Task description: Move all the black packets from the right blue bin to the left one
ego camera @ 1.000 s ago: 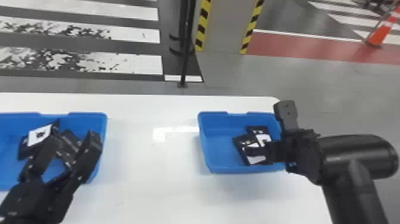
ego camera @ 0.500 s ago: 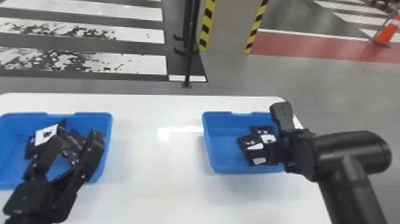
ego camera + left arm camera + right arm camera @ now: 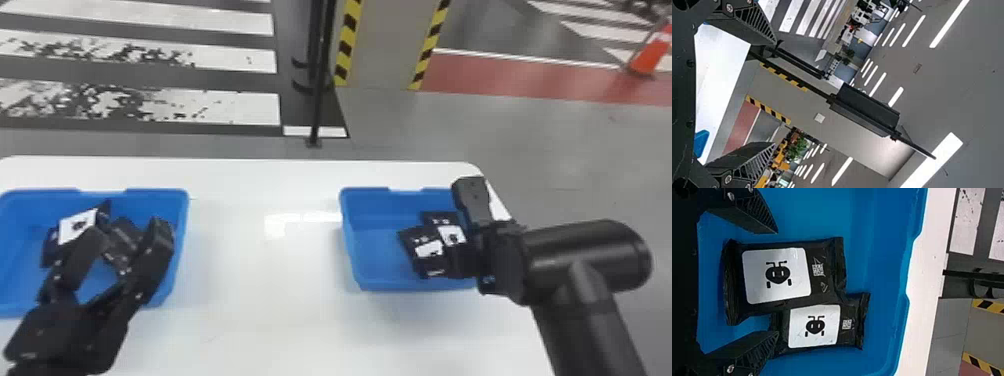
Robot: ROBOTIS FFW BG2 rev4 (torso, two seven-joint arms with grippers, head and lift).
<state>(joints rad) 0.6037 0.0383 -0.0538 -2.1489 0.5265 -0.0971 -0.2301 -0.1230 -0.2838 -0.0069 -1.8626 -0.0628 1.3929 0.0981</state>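
1. Head view, clock centred on each bin, 12 away from robot. Task's things: black foil packet with white label (image 3: 776, 276), plus second black foil packet (image 3: 815, 326). Both lie at roughly 3 to 4 o'clock in the right-hand blue plastic bin (image 3: 350, 240); first overlaps second, second sits toward first's 1 o'clock.
2. Right gripper (image 3: 777, 282): fingers spread, nothing held, at the bin's 3 o'clock side. One finger (image 3: 760, 213) is beside first packet's outer edge, other (image 3: 756, 346) near the second's closer end.
3. Step in hand, my call: line up and grasp the first packet.
4. Doing it well: ease slightly toward 6 o'clock so that other finger misses the second packet; go low on both long sides, close evenly, lift straight up. Soft foil will likely crumple or slip if pinched only at the surface.
5. Risk: catching both packets, or dragging the second along.
6. Left-hand blue plastic bin (image 3: 181, 250), at 9 o'clock from the other, on white table (image 3: 250, 310): white-labelled black packet (image 3: 77, 225) around 11, dark packet (image 3: 122, 240) around 1. Left gripper (image 3: 131, 232): fingers apart, empty, overlapping this bin in head view; keep it clear of the drop.
7. Progress: partway, at least two to transfer.
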